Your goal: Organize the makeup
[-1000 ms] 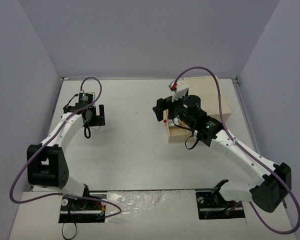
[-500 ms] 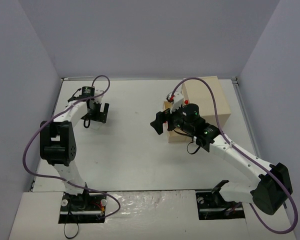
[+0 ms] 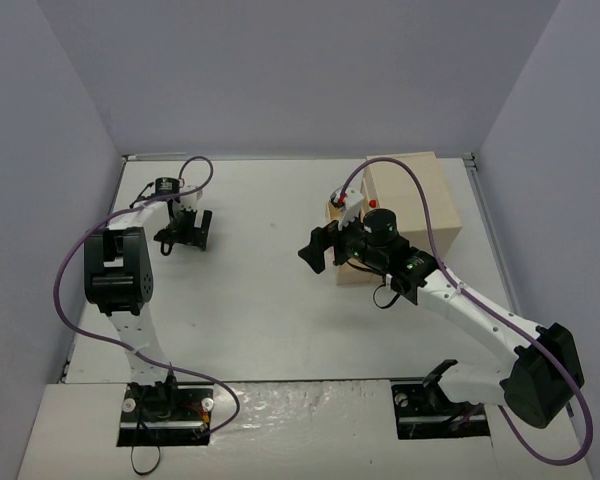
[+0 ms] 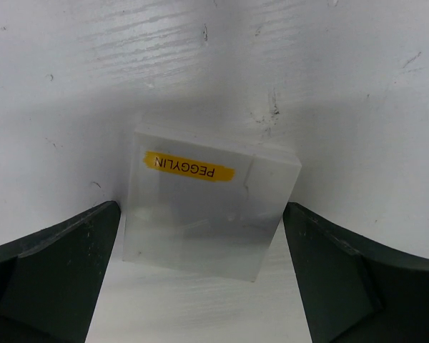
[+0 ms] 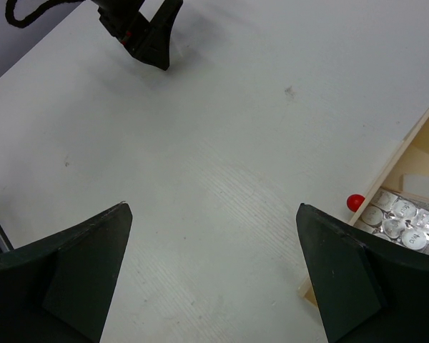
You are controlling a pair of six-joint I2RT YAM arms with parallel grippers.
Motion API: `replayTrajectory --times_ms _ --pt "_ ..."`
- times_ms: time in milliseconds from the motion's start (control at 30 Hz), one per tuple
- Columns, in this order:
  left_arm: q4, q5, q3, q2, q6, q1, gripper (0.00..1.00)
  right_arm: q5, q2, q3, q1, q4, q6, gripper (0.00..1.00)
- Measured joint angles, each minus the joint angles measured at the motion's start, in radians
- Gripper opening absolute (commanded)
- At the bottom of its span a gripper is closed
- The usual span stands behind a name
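A clear square block point(image 4: 211, 207) with a yellow label lies flat on the table, seen in the left wrist view. My left gripper point(image 4: 201, 239) is open, one finger on each side of the block, down at the table; it sits far left in the top view point(image 3: 185, 228). My right gripper point(image 5: 214, 214) is open and empty above bare table, just left of the wooden box in the top view point(image 3: 320, 250). An open drawer point(image 5: 404, 153) with a red knob point(image 5: 354, 202) holds a palette of pale round pans point(image 5: 404, 218) and a white card point(image 5: 423, 184).
The beige wooden drawer box point(image 3: 415, 195) stands at the back right, behind my right arm. Grey walls enclose the table on the left, the back and the right. The left gripper also shows at the top of the right wrist view point(image 5: 146, 36).
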Motion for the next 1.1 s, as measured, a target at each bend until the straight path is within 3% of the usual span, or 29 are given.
replayTrajectory --times_ms 233,400,600,867,1100 --pt "0.039 0.016 -0.009 0.003 -0.002 -0.005 0.86 -0.006 0.005 -0.003 -0.001 0.006 0.002 0.97" --pt "0.065 0.039 -0.018 -0.002 -0.008 -0.007 0.65 -0.009 0.012 -0.005 -0.001 0.016 0.018 0.97" --pt "0.093 0.087 -0.056 -0.029 -0.039 -0.020 0.47 -0.009 0.011 -0.011 -0.001 0.025 0.030 0.97" --pt "0.088 0.111 -0.117 -0.086 -0.098 -0.166 0.45 -0.009 0.012 -0.017 -0.001 0.024 0.069 0.97" --pt "0.105 0.127 -0.234 -0.289 -0.125 -0.333 0.45 0.005 0.023 0.022 -0.007 -0.025 0.150 0.94"
